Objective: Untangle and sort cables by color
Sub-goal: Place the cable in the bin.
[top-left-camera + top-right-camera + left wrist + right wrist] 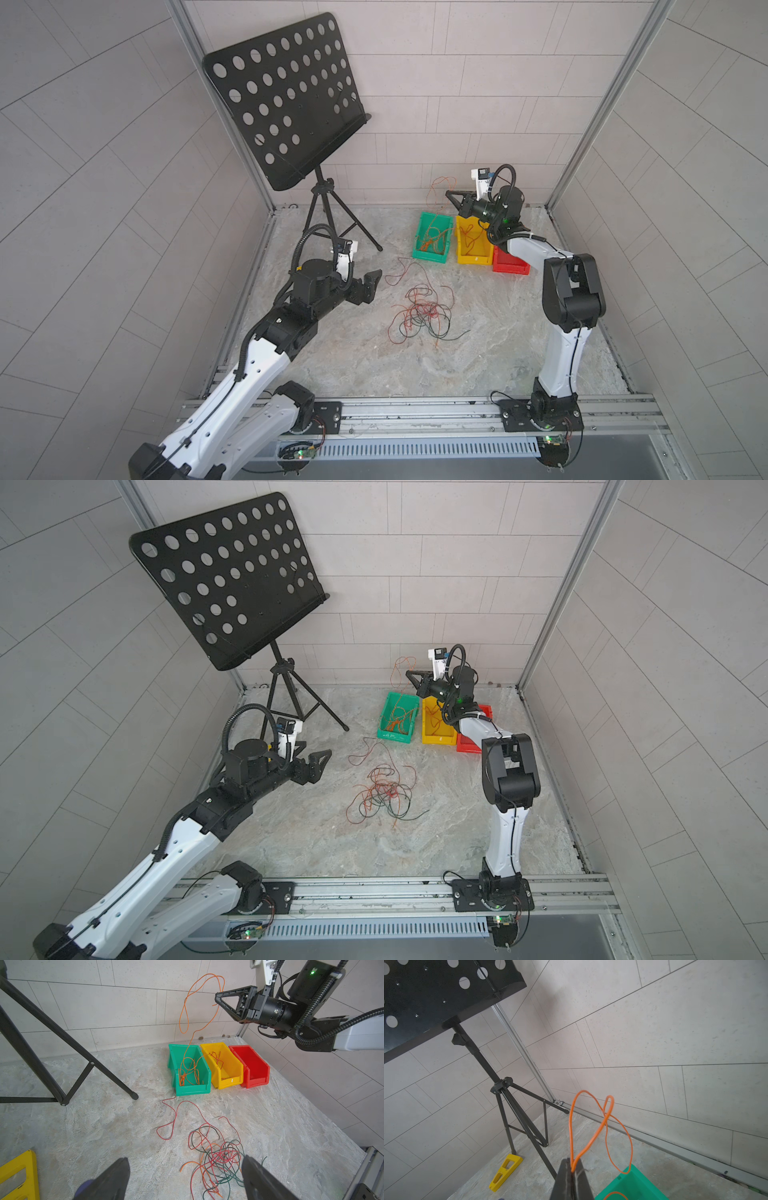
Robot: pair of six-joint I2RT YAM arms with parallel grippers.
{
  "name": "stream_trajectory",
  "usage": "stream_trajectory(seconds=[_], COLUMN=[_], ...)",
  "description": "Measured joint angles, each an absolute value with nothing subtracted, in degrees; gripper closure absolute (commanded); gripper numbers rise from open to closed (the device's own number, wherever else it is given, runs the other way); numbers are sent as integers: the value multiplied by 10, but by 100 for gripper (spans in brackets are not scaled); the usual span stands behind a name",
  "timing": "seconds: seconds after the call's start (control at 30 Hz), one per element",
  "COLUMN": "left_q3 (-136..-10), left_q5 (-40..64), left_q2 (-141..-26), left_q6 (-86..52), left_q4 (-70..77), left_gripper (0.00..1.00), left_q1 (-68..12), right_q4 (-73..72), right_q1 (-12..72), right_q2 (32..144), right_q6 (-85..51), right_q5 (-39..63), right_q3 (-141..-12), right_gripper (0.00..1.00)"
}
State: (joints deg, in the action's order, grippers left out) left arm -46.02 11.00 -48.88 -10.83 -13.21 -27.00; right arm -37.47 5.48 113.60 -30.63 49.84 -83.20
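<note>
Right gripper jaws clamped on orange cable above green bin; left gripper jaws wide open, holding nothing.

A black perforated music stand stood far left — a yellow wedge lay near its tripod legs.

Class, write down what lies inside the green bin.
Orange cables lie in the green bin; one orange cable rises out into the shut right gripper. The bin's floor beneath the bunch is hidden.
</note>
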Motion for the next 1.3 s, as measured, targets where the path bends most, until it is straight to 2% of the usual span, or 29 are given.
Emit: stream_trajectory(seconds=[0.4,0.8,1.13,1.3], left_q3=[-460,-460,-459,-458], left_q5=[109,109,111,113], left_q2=[-489,-488,-488,-488], left_q6=[-106,-106,-106,-106], left_q4=[-132,-132,-132,-132], left_gripper=[9,9,9,9], left_q1=[-270,-270,-270,-270], right_q4=[-316,-272,-141,-49], right_q1=[72,75,107,123], right_q2=[1125,1060,1053,1054], right_q6=[-245,-197,-137,-137], right_q5=[469,422,367,327], right_q3=[-757,-699,-701,-741], right_gripper=[100,100,100,100])
